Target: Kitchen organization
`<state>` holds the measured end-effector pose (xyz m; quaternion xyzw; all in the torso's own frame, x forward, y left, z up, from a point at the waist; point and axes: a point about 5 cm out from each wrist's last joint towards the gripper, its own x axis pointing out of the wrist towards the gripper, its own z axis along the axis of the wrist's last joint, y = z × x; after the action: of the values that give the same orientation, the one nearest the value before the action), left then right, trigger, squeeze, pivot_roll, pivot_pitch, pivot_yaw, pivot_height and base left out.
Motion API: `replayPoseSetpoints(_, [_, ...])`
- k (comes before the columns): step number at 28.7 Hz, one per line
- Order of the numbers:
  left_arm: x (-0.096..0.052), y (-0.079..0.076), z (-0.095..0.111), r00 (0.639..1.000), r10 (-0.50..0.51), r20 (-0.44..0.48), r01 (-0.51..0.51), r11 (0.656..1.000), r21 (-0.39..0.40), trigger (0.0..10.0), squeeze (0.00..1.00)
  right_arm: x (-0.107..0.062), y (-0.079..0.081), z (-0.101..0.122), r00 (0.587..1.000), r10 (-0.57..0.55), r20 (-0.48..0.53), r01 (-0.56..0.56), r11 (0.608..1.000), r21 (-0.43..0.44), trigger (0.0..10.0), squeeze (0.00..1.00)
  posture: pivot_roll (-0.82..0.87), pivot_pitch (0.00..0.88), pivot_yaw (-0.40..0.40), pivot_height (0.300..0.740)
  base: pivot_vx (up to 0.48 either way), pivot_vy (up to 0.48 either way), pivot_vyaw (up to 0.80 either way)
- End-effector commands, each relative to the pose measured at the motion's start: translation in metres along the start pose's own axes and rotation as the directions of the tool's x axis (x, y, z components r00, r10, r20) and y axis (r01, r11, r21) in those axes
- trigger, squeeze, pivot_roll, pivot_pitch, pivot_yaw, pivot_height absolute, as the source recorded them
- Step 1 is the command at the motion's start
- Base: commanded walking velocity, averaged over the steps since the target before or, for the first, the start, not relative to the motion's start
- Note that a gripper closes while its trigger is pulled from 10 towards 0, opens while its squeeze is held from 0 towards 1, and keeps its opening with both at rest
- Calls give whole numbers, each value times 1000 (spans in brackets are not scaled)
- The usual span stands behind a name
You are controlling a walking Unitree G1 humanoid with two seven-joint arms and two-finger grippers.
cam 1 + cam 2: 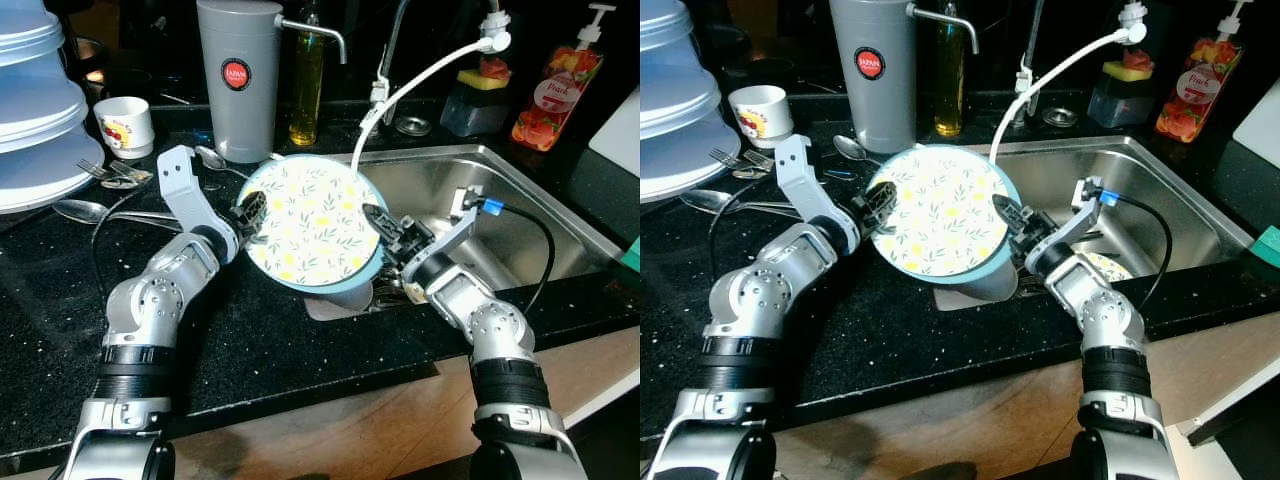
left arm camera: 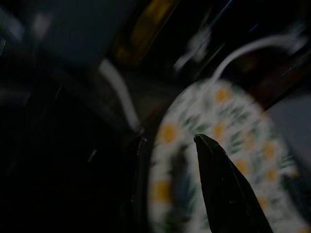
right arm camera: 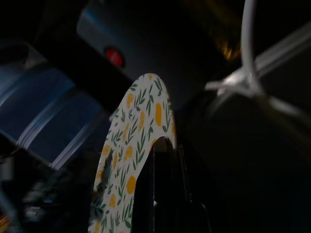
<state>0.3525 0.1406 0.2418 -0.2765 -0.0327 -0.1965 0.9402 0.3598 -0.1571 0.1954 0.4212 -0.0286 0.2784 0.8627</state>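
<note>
Both silver arms reach forward from the near edge of the black table, and the right one alone holds a flowered plate point(image 1: 312, 221) tilted up above the table edge beside the sink point(image 1: 520, 190). Left gripper point(image 1: 250, 213) has its fingers open around the plate's left rim; right gripper point(image 1: 383, 224) is closed on the right rim. This looks like a mid-carry step; next the right gripper keeps the plate tipped up over the sink.
</note>
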Motion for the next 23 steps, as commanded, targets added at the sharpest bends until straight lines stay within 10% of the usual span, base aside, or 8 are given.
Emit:
replayPoseSetpoints(1, [-4,-2,23,994,-37,100,34,999,32,10000,0,-4,-7,12,998,-42,40,43,998,-36,0,0,58,0,-53,740,0,0,0])
replayPoseSetpoints(5, [-19,5,75,958,-67,277,42,995,95,10000,0,-11,-7,41,988,-88,126,106,984,-146,0,0,57,0,-49,740,0,0,0])
replayPoseSetpoints(13, [-21,20,91,950,19,311,-68,987,146,10000,0,-7,-7,46,977,-156,146,196,925,-324,196,0,56,0,-44,740,0,0,0])
replayPoseSetpoints(14, [-20,25,91,948,58,314,-108,983,146,10000,0,-4,-5,44,972,-181,153,227,895,-384,10000,0,56,0,-44,740,0,0,0])
replayPoseSetpoints(22, [-19,55,67,901,360,243,-413,883,224,10000,0,9,32,58,947,-107,304,295,666,-685,10000,0,51,0,-37,740,0,0,0])
replayPoseSetpoints(23, [-23,59,68,875,410,256,-466,855,225,10000,0,10,39,57,959,-65,276,253,639,-726,10000,1000,49,0,-37,740,0,0,0])
